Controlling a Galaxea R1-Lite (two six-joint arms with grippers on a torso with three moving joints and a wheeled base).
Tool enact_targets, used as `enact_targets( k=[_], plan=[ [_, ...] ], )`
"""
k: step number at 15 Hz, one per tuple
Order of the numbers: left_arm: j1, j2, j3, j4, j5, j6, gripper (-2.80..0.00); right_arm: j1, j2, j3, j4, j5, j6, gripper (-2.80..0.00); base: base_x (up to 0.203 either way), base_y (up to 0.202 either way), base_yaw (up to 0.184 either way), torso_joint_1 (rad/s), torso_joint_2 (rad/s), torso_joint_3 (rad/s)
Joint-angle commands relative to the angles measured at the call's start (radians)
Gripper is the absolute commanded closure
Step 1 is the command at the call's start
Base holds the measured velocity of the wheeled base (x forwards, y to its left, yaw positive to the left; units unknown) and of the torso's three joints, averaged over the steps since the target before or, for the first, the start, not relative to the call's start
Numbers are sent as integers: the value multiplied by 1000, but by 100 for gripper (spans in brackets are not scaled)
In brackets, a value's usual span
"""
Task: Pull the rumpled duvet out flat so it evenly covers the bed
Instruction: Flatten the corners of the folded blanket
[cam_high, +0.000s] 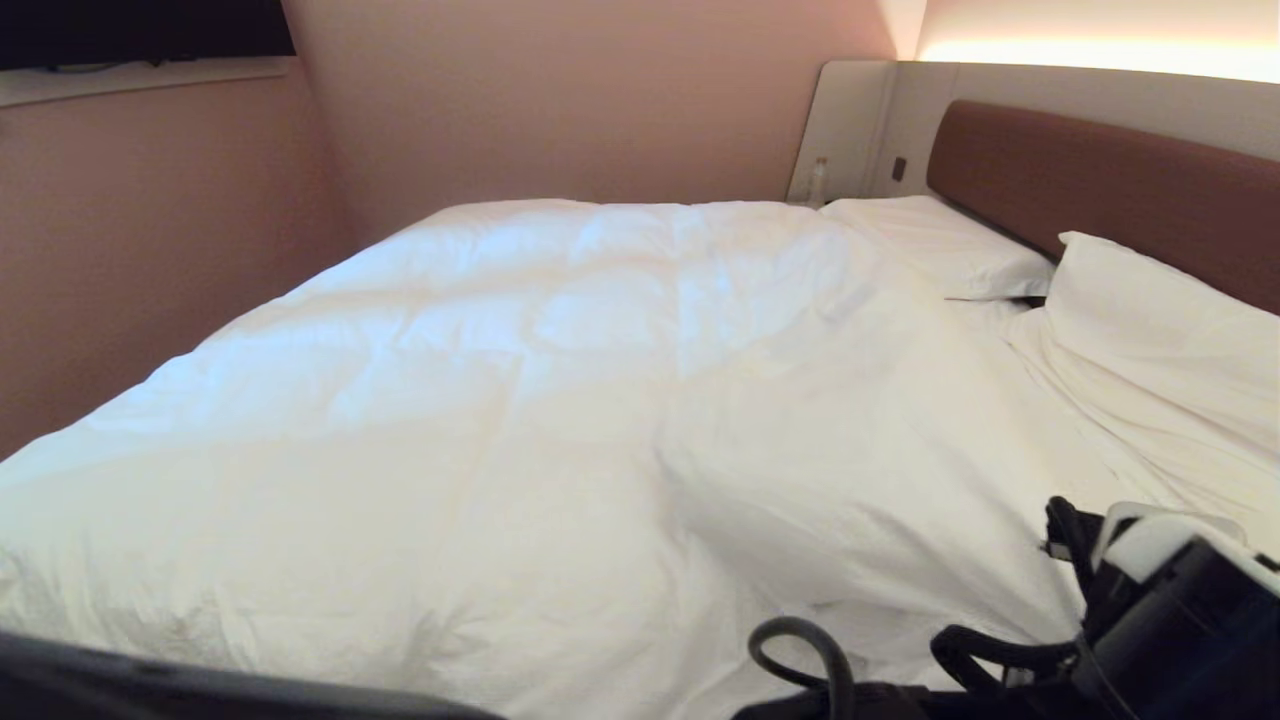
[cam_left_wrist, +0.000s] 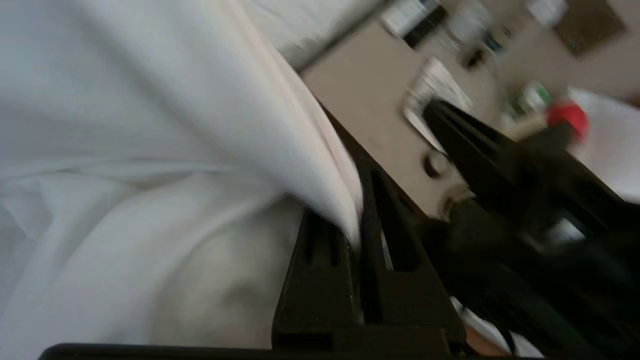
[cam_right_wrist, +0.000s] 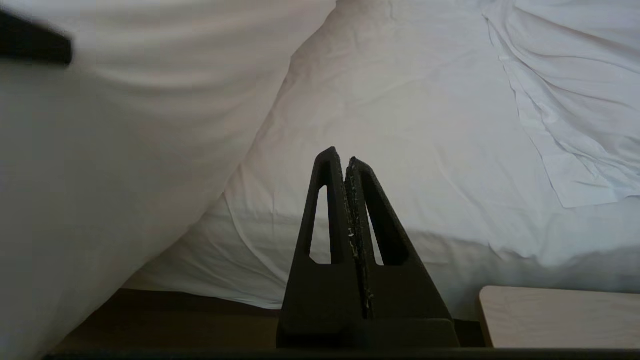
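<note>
The puffy white duvet (cam_high: 520, 400) lies spread over most of the bed (cam_high: 1100, 180), with wrinkles and a raised fold near the front right. My left gripper (cam_left_wrist: 350, 212) is shut on a fold of the duvet (cam_left_wrist: 210, 125). The white cloth runs up out from between the black fingers (cam_left_wrist: 315, 280). This gripper is out of the head view. My right gripper (cam_right_wrist: 345, 156) is shut and empty, low beside the bed's white side (cam_right_wrist: 400, 125). Part of the duvet (cam_right_wrist: 100, 190) hangs next to it.
Two white pillows (cam_high: 950, 250) (cam_high: 1170, 330) lie against the brown headboard. A pink wall (cam_high: 150, 250) runs along the bed's far side. My right arm (cam_high: 1160, 600) shows at the front right. A pale wooden surface (cam_right_wrist: 555, 315) sits next to the right gripper.
</note>
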Motion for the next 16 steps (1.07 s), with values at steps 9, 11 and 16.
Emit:
enact_targets(
  k=[9,11,16],
  plan=[
    [-59,-52,-7,-12,-31,46,0,0,0,0,-1,0,-1,0,0,0,0,0,0,0],
    [-35,-65,-10,-17,-24,57,0,0,0,0,-1,0,-2,0,0,0,0,0,0,0],
    [275,-10,-21,-27,-19,38,0,0,0,0,0,-1,-1,0,0,0,0,0,0,0]
  ],
)
